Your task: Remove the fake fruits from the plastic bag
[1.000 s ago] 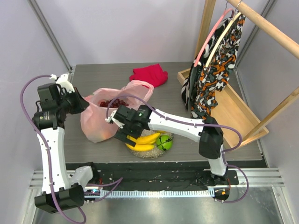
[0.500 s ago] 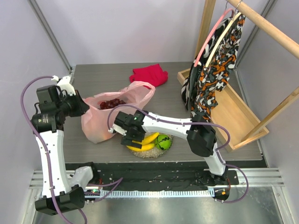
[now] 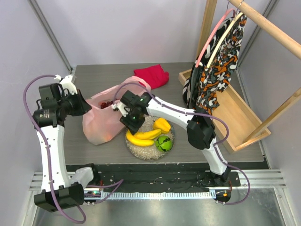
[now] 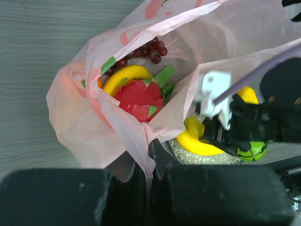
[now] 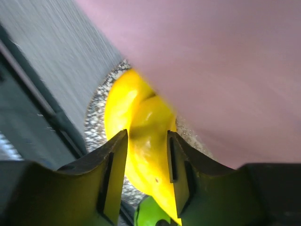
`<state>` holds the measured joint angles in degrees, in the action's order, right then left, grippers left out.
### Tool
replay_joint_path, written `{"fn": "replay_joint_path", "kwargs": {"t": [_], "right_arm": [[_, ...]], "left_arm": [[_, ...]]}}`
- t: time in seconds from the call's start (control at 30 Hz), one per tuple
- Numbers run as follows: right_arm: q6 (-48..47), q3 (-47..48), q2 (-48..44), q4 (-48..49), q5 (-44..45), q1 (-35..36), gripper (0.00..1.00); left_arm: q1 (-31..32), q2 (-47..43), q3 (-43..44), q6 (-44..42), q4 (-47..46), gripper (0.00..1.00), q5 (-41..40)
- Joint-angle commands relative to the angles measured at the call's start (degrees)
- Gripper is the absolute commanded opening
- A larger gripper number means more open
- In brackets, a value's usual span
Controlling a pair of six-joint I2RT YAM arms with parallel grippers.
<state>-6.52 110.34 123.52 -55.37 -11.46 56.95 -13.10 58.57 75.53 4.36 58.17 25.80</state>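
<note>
Pink bag (image 4: 70, 103) holds grapes (image 4: 153, 49), dragon fruit (image 4: 138, 96); plate (image 3: 141, 149) w/ bananas (image 3: 141, 137), toy watermelon (image 3: 165, 143).

Top of bag (image 4: 70, 101) mouth open; rt end effector (image 5: 146, 139) crowds edge by plate (image 3: 141, 149).

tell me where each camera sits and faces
top: high at the near edge, looking down at the table; left arm, right arm show.
left wrist: over the bag, looking into it; left tool at bottom, pinching its rim.
right wrist: looking past right tool at bananas on plate.
shared: bananas and plate, in all three.
</note>
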Motion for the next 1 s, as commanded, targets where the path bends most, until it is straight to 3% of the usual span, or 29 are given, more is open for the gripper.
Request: {"fn": "replay_joint_path", "kwargs": {"t": [0.0, 0.13, 0.2, 0.3, 0.5, 0.67, 0.77, 0.8, 0.9, 0.97], "right_arm": [[11.25, 2.95, -0.13, 0.88, -12.95, -2.63, 0.42], [12.15, 2.24, 1.19, 0.62, -15.16, -3.07, 0.39], [12.32, 2.51, 2.16, -0.08, -15.43, -2.98, 0.42], [11.63, 2.42, 1.64, -0.52, -12.72, -2.9, 0.56], [7.23, -0.12, -0.91, -2.98, -7.88, -2.46, 0.57], [6.79, -1.98, 0.22, -2.54, -6.29, -1.49, 0.45], [6.87, 0.74, 2.42, -1.76, -5.41, -1.4, 0.33], [7.14, 1.79, 2.77, -1.67, -5.5, -1.49, 0.24], [8.89, 6.1, 3.74, -1.14, -8.99, -2.27, 0.1], [13.01, 7.86, 3.39, -0.18, -12.95, -3.33, 0.08]], "left_arm": [[0.1, 1.46, 2.69, 1.26, 0.45, 0.08, 2.06], [0.1, 2.43, 2.87, 0.91, 1.24, 0.08, 2.15], [0.1, 2.61, 2.87, 0.56, 1.42, 0.08, 1.88], [0.1, 2.52, 3.13, 0.39, 1.51, 0.08, 1.45], [0.1, 2.34, 2.7, 0.65, 0.28, 0.08, 1.09], [0.1, 2.52, 2.25, 1.53, -0.69, 0.08, 1.27], [0.1, 2.78, 3.04, 1.09, -0.08, 0.08, 0.74], [0.1, 2.96, 3.57, 0.83, 0.53, 0.08, 0.39], [0.09, 3.22, 5.85, 0.3, 1.24, 0.08, -1.45], [0.1, 3.31, 7.43, 0.12, 1.07, 0.08, -2.59]]}}
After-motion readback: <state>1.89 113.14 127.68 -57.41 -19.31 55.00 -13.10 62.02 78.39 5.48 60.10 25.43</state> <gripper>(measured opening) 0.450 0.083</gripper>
